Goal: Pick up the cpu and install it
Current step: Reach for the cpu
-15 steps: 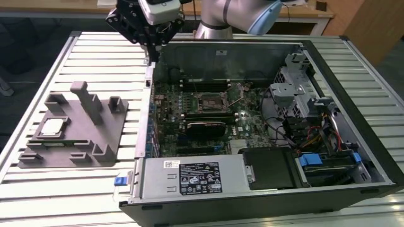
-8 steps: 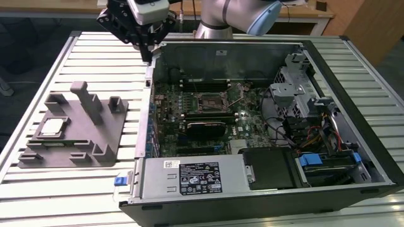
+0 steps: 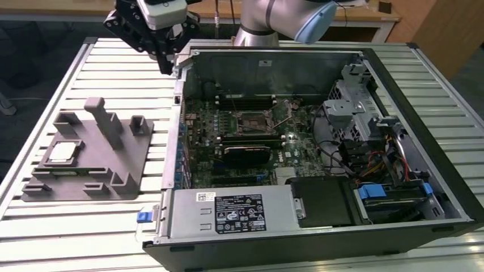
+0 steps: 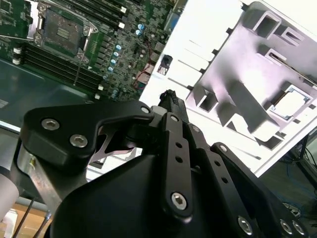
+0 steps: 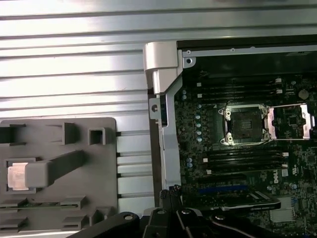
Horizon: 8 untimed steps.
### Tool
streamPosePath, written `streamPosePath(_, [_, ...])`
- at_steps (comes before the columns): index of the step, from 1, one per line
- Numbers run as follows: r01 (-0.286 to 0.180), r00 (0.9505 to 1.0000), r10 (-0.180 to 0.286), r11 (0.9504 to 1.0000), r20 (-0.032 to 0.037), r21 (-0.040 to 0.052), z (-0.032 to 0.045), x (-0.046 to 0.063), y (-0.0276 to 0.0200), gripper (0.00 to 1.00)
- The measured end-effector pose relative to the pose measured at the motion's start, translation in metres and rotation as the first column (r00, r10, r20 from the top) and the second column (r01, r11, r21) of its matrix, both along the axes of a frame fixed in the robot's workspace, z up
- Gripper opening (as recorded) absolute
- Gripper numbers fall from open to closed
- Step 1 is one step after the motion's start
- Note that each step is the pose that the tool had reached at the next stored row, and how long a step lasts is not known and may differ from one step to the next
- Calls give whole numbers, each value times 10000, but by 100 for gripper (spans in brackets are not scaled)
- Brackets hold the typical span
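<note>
Slatted table (image 3: 113,68). Open case (image 3: 302,249) on it, motherboard facing up. Grey tray (image 3: 83,190) apart from case, at exterior view's left. Gripper (image 3: 165,69) over table just beside case corner, fingers closed together, gripping nothing. Socket (image 3: 253,120) lid swung open. Cpu (image 3: 62,153) lies flat in tray recess.

At the exterior view's left we see the cpu (image 3: 62,152) topped in pale, silvery metal, beside it the matt grey plastic of the tray (image 3: 124,170). The ribbed table (image 3: 76,226) looks like dull metal, the gripper (image 3: 165,67) matt black.
</note>
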State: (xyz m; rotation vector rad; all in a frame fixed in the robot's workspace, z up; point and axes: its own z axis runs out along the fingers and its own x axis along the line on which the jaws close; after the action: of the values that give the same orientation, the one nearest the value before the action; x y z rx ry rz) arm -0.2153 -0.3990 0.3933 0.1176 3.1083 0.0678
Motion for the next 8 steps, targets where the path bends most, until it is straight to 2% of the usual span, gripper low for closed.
streamPosePath(8, [1,10000,-1,10000,12,-1,0,-158,0,11])
